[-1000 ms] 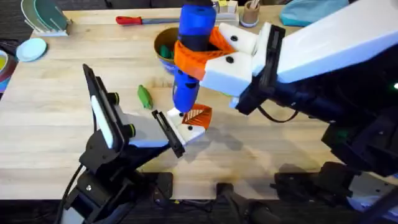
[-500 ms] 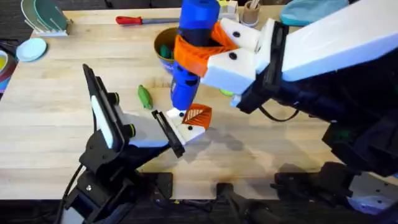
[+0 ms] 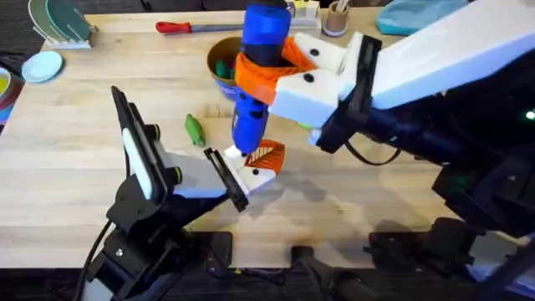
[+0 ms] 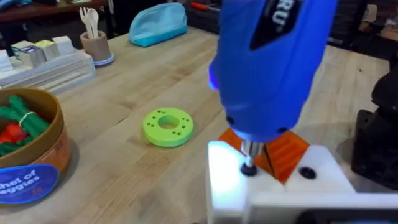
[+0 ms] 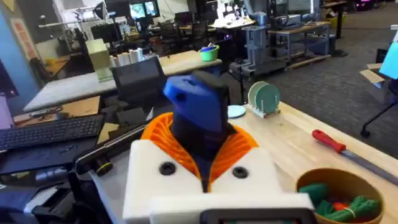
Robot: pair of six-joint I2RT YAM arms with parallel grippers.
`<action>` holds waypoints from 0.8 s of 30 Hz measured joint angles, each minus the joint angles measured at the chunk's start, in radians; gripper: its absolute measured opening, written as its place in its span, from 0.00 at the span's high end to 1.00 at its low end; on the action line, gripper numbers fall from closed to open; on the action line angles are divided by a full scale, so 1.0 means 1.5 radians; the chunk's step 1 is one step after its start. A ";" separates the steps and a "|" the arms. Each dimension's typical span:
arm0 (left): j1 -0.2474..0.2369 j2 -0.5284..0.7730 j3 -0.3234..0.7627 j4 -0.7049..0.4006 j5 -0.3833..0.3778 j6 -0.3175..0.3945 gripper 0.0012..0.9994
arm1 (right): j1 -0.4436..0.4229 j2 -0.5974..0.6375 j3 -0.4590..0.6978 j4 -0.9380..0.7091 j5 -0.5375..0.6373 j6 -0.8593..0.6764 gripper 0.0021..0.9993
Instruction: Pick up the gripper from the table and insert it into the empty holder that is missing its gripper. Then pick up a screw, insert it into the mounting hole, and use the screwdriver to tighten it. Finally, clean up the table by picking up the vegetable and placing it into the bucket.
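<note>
Since a moment ago the right gripper (image 3: 276, 71) has dipped slightly, its white-and-orange fingers still pinching the upright screwdriver (image 3: 255, 79), whose bit meets the holder (image 3: 251, 171). White letters on its blue body are cut off, perhaps "RU". One orange gripper (image 3: 266, 154) sits on the holder. Beside the holder lies one vegetable (image 3: 194, 129); beyond stands the bucket (image 3: 219, 63), its label partly readable. I cannot tell the left claw's state.

Wooden table (image 3: 75, 159) bears vegetable (image 3: 194, 130), bucket (image 3: 219, 65), green disc (image 4: 168, 126).
</note>
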 joint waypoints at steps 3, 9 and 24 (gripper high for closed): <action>0.000 0.000 0.000 0.000 0.000 0.000 0.99 | 0.000 0.000 0.000 -0.001 0.001 0.000 0.98; 0.000 0.000 0.000 0.000 0.000 0.000 0.99 | 0.000 0.000 0.000 -0.001 0.001 0.001 0.98; 0.000 0.000 0.000 0.000 0.000 0.000 0.99 | -0.003 0.008 0.000 0.172 0.021 0.005 0.98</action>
